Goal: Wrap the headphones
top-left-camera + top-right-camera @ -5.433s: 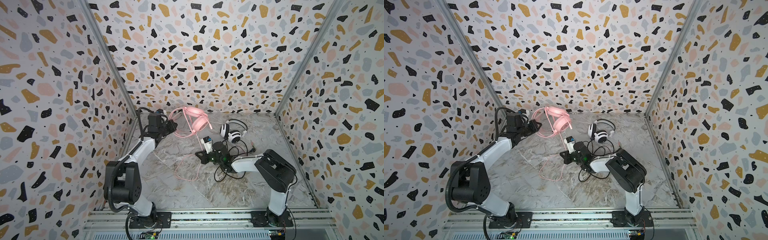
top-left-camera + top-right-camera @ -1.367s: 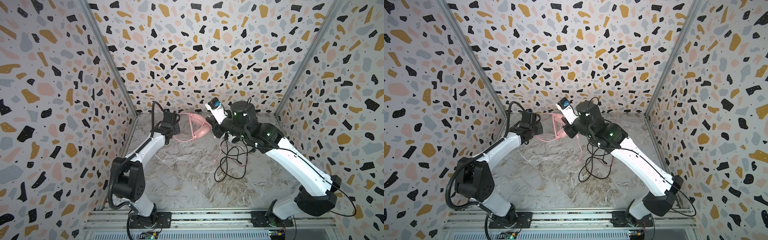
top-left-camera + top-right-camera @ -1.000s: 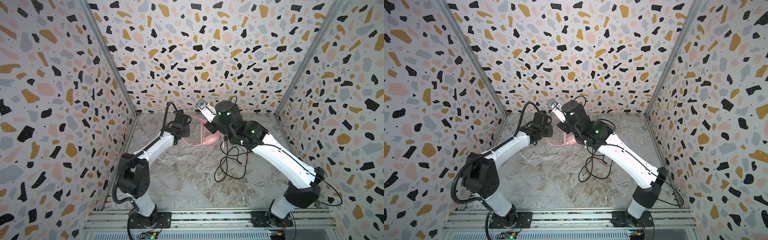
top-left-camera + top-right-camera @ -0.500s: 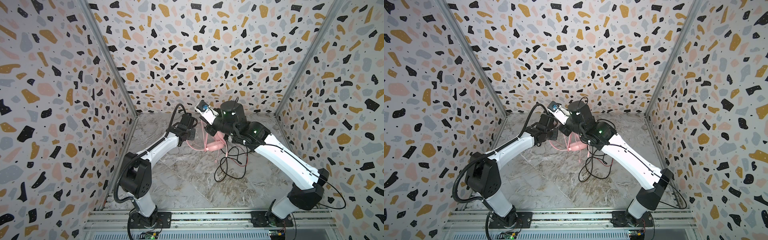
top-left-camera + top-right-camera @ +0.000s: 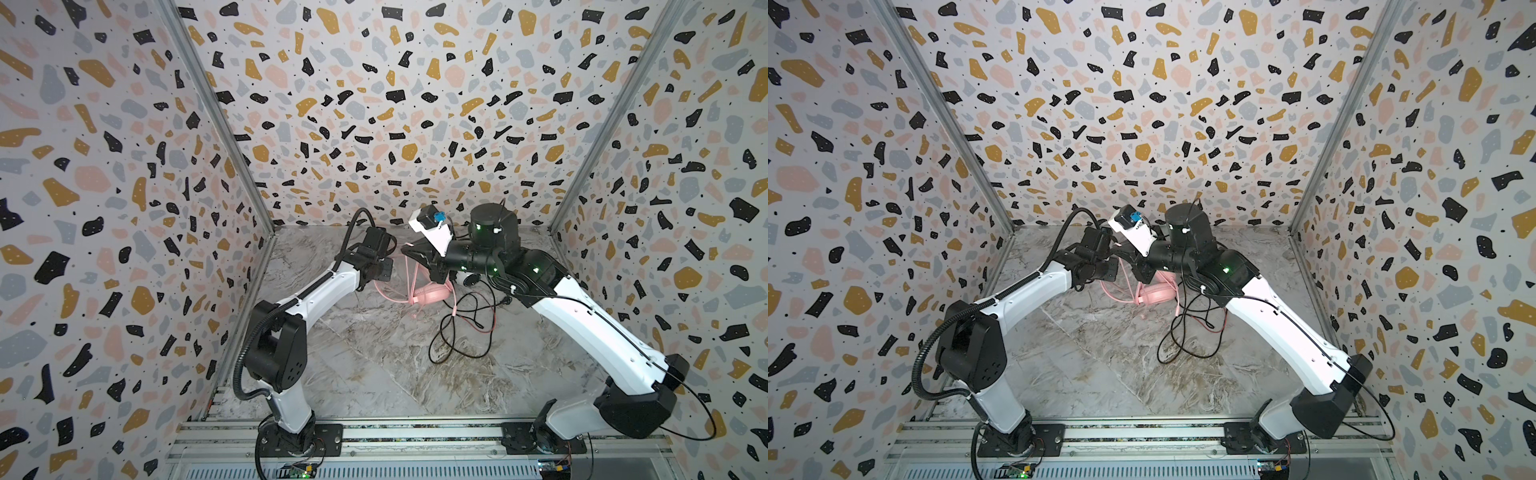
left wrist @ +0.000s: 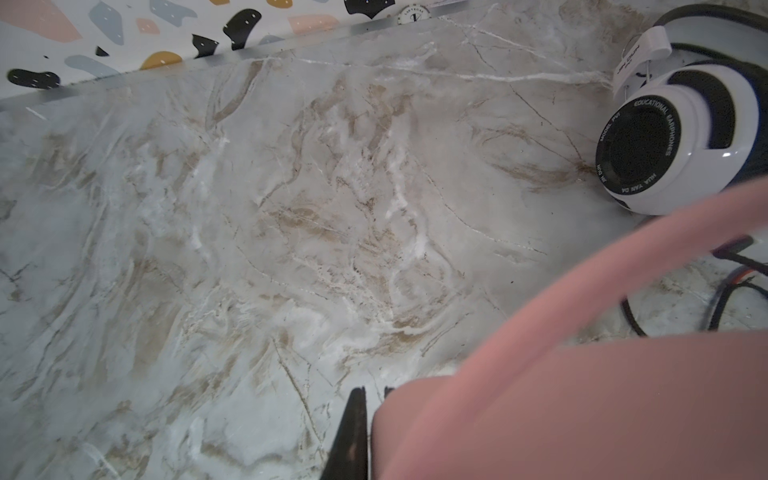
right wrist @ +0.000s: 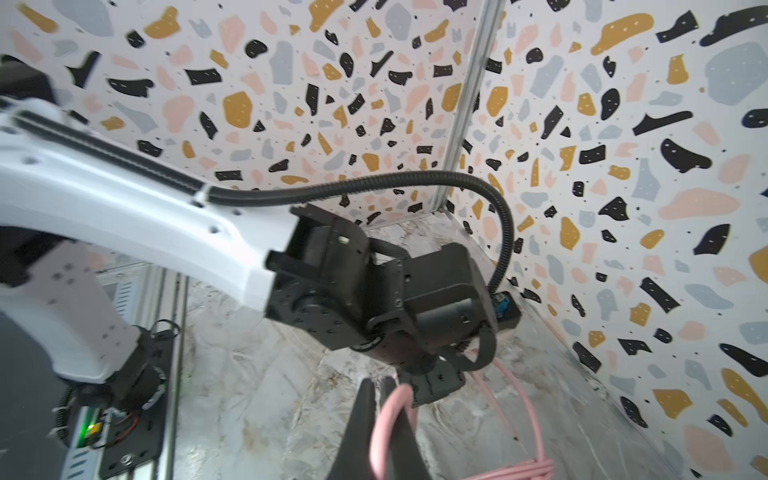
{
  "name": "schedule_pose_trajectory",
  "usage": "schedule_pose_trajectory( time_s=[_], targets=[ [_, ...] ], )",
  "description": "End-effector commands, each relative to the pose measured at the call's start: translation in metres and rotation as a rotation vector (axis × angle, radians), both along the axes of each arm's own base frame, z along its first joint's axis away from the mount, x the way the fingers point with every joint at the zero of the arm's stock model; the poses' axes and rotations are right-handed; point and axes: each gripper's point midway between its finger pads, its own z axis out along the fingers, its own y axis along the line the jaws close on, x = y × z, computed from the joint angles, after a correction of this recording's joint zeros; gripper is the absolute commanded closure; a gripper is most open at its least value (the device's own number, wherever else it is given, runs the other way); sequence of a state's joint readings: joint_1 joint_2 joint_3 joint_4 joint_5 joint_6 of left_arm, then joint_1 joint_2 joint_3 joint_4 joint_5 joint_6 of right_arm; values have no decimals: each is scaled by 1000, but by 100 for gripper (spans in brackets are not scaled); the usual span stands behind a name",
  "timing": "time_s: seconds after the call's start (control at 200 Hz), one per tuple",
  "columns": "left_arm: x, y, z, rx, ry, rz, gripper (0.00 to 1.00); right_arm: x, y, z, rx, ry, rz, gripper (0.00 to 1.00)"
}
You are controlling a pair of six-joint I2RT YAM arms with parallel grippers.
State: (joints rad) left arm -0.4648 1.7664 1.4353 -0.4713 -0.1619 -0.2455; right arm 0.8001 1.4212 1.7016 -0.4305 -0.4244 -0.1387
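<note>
Pink headphones point(image 5: 430, 294): band pinched in your closed left gripper point(image 5: 383, 271), long axis slanting down, low end beneath right gripper point(image 5: 409, 251). White headphones point(image 6: 673, 137) lie just beyond. Right gripper clamped on pink cable point(image 7: 379, 432).

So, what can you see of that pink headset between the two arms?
The pink headphones are pink all over, smooth plastic by the look. The left end effector is shut on them by the curved headband; the right end effector pinches the thin pink cable, partly bundled in loops. One ear cup sits low, near the white headset.
</note>
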Motion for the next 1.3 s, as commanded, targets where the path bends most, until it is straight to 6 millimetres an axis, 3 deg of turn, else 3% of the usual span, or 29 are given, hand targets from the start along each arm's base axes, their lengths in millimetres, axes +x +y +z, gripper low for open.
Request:
schedule_pose_trajectory(
  time_s=[0.0, 0.075, 0.215, 0.451, 0.721, 0.811, 0.926, 1.006, 1.297],
  targets=[
    [10, 3, 2, -79, 4, 13, 100, -48, -18, 84, 228, -146, 133, 94],
    [8, 5, 2, -68, 10, 22, 100, -42, -22, 84, 235, -150, 57, 94],
    [-2, -1, 13, -12, -37, 4, 100, 13, -40, 72, 201, -165, -185, 95],
    [-27, -10, 27, 76, -82, -31, 100, 75, -57, 61, 153, -129, -340, 95],
    [-65, -7, 72, 47, -202, -91, 100, 146, -110, 32, 120, -30, -591, 94],
    [-82, -12, 86, 8, -238, -157, 100, 163, -117, 16, 104, 26, -607, 94],
    [-101, -21, 95, -36, -252, -256, 100, 171, -111, 0, 85, 57, -592, 93],
    [-107, -27, 88, -29, -197, -304, 100, 169, -104, -1, 87, 59, -551, 93],
    [-95, -24, 56, 44, -97, -246, 100, 110, -98, 60, 186, -75, -474, 93]
  ],
)
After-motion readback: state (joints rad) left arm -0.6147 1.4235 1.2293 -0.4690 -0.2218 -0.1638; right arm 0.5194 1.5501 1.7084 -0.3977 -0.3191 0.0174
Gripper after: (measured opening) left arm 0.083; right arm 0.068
